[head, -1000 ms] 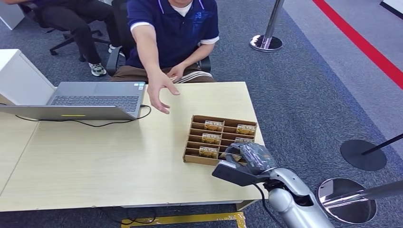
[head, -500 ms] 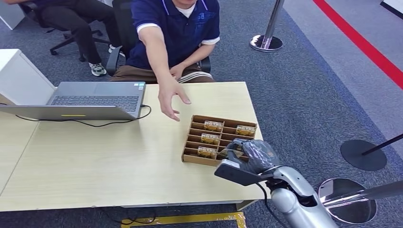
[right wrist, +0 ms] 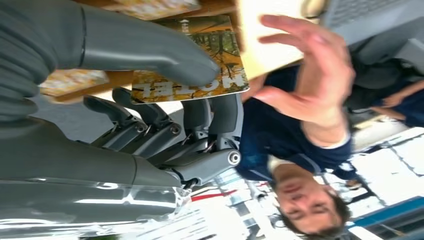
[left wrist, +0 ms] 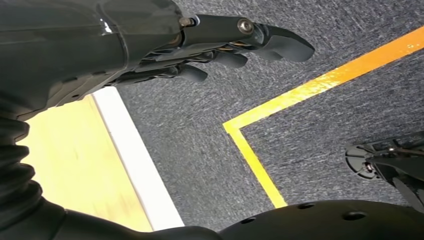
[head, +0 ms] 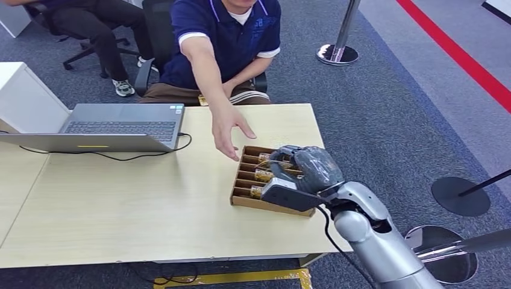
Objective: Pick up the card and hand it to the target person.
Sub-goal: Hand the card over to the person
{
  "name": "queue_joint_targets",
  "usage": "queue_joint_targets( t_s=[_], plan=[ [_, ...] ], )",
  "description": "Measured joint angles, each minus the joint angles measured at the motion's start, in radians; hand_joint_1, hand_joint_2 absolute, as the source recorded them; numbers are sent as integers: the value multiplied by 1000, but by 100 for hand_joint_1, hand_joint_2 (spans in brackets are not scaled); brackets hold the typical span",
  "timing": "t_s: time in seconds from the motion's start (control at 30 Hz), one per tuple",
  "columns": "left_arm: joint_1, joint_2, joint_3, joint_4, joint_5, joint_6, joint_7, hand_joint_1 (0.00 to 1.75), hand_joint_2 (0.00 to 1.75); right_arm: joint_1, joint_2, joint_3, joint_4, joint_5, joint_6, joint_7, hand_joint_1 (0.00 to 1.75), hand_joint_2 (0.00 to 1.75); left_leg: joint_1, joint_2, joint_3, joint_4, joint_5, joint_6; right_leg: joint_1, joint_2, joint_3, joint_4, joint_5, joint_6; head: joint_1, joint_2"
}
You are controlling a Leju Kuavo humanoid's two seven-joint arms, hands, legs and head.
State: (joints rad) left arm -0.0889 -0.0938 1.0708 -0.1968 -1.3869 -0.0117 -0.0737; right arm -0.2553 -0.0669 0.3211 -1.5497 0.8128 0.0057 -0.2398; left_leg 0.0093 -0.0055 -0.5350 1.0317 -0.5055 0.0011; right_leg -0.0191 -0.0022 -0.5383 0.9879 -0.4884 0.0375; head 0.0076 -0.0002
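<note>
The card [right wrist: 192, 65] sits pinched in my right robot hand [right wrist: 150, 100], the thick grey thumb pressed on its printed face and the darker fingers [right wrist: 220, 117] backing it from the other side. My right wrist view makes this plain: a glossy card with a yellow-brown picture and white lettering, its free edge sticking out past my fingertips toward the person's open hand [right wrist: 305, 70], which is near the card but not touching it. Other cards of the same print lie blurred in the background of that view.

From my head view the card itself shows nearly edge-on, as a thin strip between the fingers and thumb of my right robot hand [head: 298, 171], which is raised over the cardboard tray [head: 241, 195] on the desk [head: 150, 205]. That view shows the slotted tray lying flat near the desk's right edge, with more cards [head: 258, 192] standing in its slots. The seated person [head: 226, 36] reaches an arm across the desk, palm [head: 229, 129] spread just above the tray's far corner, close beside my fingers. An open laptop [head: 117, 123] stands well apart on the left side of the desk.

My left robot hand [left wrist: 210, 50] shows in the left wrist view, hanging over grey carpet [left wrist: 200, 145], fingers loosely extended and holding nothing.
</note>
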Motion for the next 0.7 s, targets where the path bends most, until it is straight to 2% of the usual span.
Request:
queue_joint_targets(
  t_s=[0.37,0.7],
  plan=[
    [-7,0,0,0,-19,1,11,0,175,-237,126,41,274,-104,-38,-77,166,175,0,0,0,0,1,-1,0,0,0,1,0,0,0,0],
    [-12,-1,-1,0,-22,1,19,0,175,-363,240,48,531,-121,-102,-106,166,175,0,0,1,0,1,-1,0,0,0,0,0,0,0,0]
  ],
)
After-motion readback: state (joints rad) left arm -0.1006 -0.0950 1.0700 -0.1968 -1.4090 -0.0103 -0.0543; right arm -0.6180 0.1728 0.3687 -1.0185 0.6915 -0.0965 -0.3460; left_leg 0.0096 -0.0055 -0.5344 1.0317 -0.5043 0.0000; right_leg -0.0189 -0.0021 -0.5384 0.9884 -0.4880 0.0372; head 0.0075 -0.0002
